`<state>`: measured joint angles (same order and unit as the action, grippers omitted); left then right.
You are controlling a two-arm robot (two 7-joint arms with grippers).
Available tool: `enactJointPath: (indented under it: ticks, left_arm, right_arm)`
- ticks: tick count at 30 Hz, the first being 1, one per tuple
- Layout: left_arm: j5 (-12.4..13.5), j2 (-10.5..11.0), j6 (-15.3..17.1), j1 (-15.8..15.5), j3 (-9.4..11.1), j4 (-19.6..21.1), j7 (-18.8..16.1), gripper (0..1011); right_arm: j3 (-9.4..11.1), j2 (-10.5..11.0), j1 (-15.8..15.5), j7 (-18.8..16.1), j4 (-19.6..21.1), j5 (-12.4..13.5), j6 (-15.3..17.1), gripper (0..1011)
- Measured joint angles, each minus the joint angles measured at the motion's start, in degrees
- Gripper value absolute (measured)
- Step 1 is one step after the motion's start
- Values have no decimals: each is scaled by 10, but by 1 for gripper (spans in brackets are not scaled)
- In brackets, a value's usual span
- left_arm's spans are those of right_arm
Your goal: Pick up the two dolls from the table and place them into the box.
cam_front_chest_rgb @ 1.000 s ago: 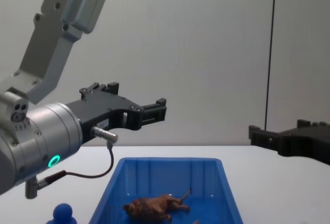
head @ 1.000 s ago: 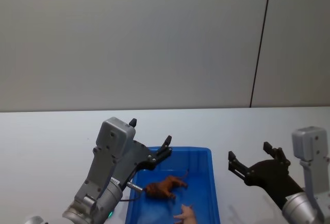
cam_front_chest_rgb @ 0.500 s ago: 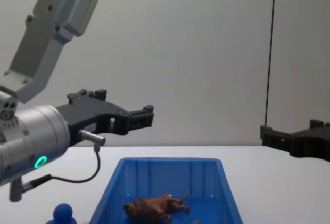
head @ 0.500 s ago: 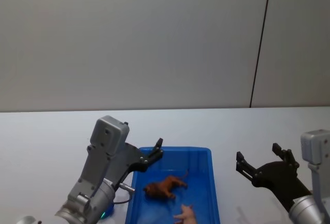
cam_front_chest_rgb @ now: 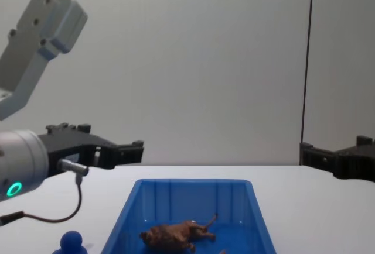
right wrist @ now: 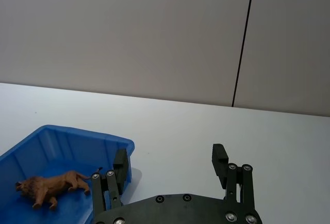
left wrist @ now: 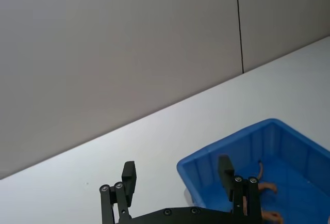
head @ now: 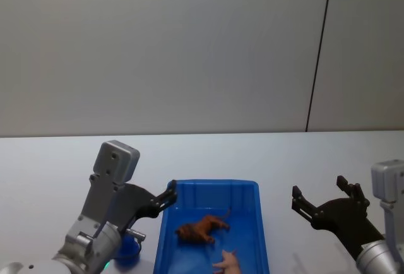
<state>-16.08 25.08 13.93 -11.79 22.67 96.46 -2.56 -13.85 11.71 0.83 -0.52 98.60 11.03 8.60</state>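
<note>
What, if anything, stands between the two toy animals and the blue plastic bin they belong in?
Nothing visible does. The shaggy brown toy lion and the pale pink toy pig already lie inside the bright blue ribbed plastic bin. The left gripper and right gripper hang open beside it.

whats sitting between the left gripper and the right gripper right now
The blue box sits between the left gripper and right gripper, holding the lion and pig; the head view shows it.
</note>
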Motion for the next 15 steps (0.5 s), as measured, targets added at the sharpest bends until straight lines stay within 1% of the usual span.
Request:
enactJointPath:
  ticks: [8,15]
  left_arm:
    - [-15,7,43,1,-10,-1,-1,1003]
    - [-23,10,73,0,-17,-9,1,1003]
  right_arm:
    - [1,0,-1,1,1,0,-1,1001]
    - [1,1,-1,2,1,0,-1,1001]
